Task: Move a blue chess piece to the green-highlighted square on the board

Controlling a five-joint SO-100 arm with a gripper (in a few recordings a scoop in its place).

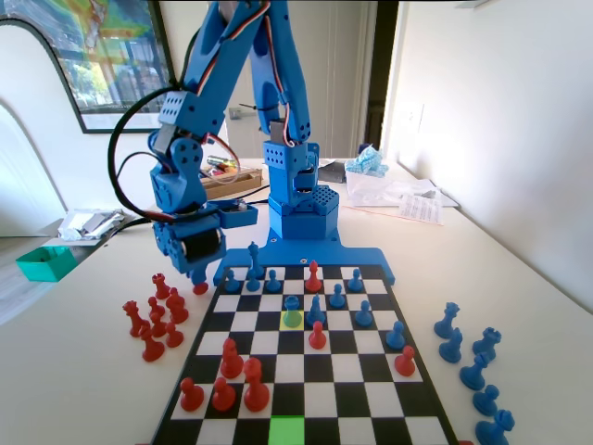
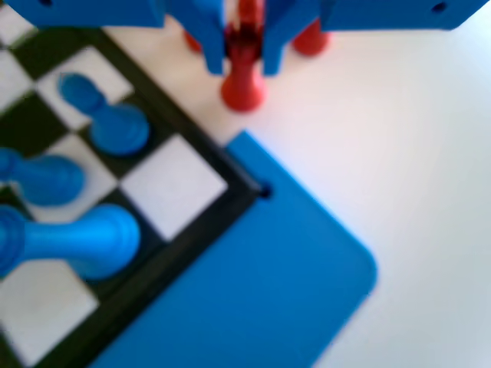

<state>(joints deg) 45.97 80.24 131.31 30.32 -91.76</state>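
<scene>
The end effector [image 1: 197, 275] hangs low over the worktop [image 1: 74, 352], just off the board's [image 1: 306, 371] far left corner in the fixed view, beside the cluster of red pieces [image 1: 156, 315] standing on the worktop along the board's left edge. In the wrist view its two jaws come down on either side of a red piece [image 2: 244, 73]; they sit close against its upper part, closed on it, while its base seems to rest on the bare worktop just outside the board's corner. Further red pieces [image 2: 311, 38] stand right behind the jaws.

The blue pawn [image 1: 293, 311] stands on the pale yellow-lime square [image 1: 292, 320] in the third row from the board's far edge in the fixed view, a little left of the middle. The green square [image 1: 287, 430] lies empty at the board's near edge, in the same column as the pawn and well apart from it.

Other blue pieces [image 1: 338, 297] fill the far rows of the board, with a few red ones [image 1: 232, 362] among them and nearer the front. A row of blue pieces [image 1: 473, 371] stands on the worktop along the board's right edge.
</scene>
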